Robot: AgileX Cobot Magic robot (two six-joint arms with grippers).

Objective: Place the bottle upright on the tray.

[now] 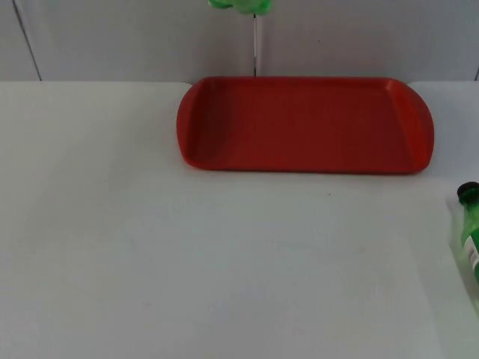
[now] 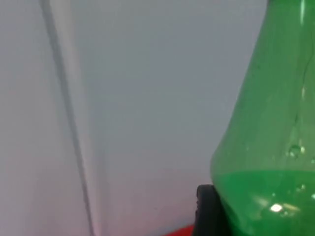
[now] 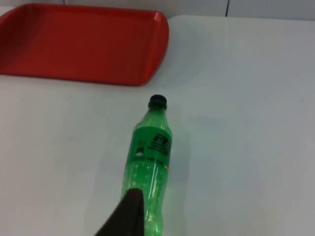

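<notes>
A red tray (image 1: 299, 123) lies at the back of the table, against the wall. One green bottle (image 1: 239, 4) hangs in the air above the tray's far rim. In the left wrist view this bottle (image 2: 268, 147) is very close, with green liquid in its lower half; my left gripper (image 2: 216, 216) is shut on it, and one black fingertip (image 2: 205, 211) rests against its side. A second green bottle (image 1: 469, 224) with a black cap lies on its side at the table's right edge. My right gripper (image 3: 129, 216) hovers high over this lying bottle (image 3: 150, 162), near its base.
The grey partition wall (image 1: 112, 37) stands right behind the tray, with a vertical seam (image 1: 255, 45). The lying bottle's cap (image 3: 158, 101) points toward the tray's near right corner (image 3: 152, 69), a short gap away.
</notes>
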